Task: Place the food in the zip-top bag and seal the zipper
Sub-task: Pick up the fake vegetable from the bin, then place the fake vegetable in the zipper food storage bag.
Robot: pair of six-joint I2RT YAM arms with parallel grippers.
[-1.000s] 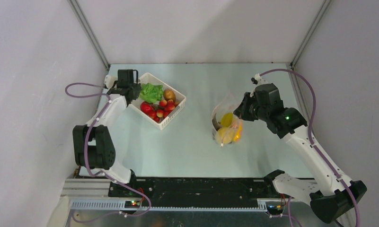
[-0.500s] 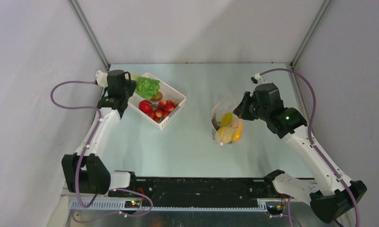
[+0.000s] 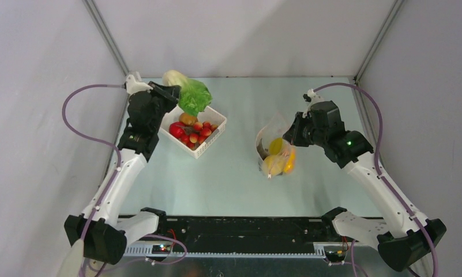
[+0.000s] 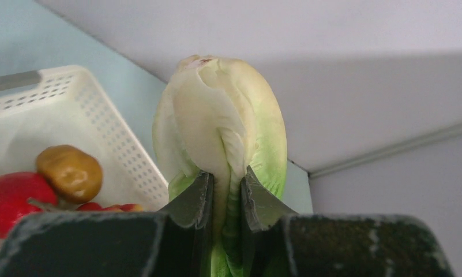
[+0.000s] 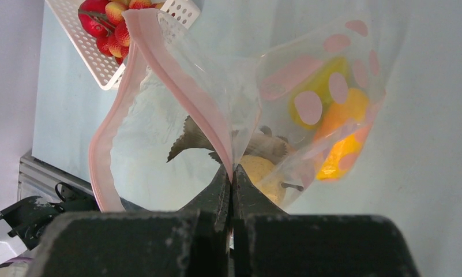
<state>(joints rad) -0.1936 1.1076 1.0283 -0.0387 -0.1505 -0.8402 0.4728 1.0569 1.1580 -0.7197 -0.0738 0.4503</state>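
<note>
l claw (image 4: 227,176) gripping 1 cabbage (image 4: 222,115), r claw (image 5: 232,173) clamped on zipper (image 5: 189,98) of 1 bag (image 5: 309,69)

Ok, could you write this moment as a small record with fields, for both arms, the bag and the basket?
left fingers: shut on green and white toy cabbage, in the air by white lattice plastic basket
right fingers: shut on pink zipper strip of clear pink-dotted zip-top bag
bag mouth: open, unsealed
in bag: yellow and orange toy fruits
in basket: brown toy potato, red toy pepper, small red toy fruits
</note>
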